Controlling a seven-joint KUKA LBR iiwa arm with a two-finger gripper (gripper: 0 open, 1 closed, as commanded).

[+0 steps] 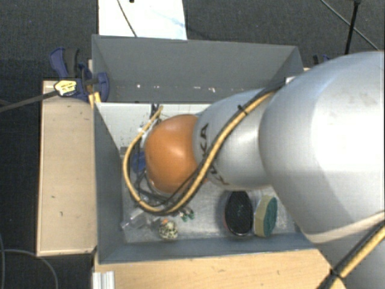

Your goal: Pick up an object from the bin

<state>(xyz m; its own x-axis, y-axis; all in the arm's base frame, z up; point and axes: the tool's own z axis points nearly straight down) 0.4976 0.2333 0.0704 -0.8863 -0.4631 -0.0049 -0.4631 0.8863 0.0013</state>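
A small speckled yellowish lump (168,229) lies near the bin's front wall, just below the arm's orange cover. A clear crinkled plastic piece (133,222) sits to its left, in the front left corner. A few tiny green bits (188,215) lie to its right. Further right on the floor stands a black oval disc (239,213), and a cream roll with a teal face (265,216) leans against it. Something blue (138,162) peeks out at the left edge of the cover; I cannot tell what it is.
The arm reaches in from the right and covers most of the bin's middle and right side. Its orange cover and looping cables hang over the left half of the floor, hiding what lies beneath.
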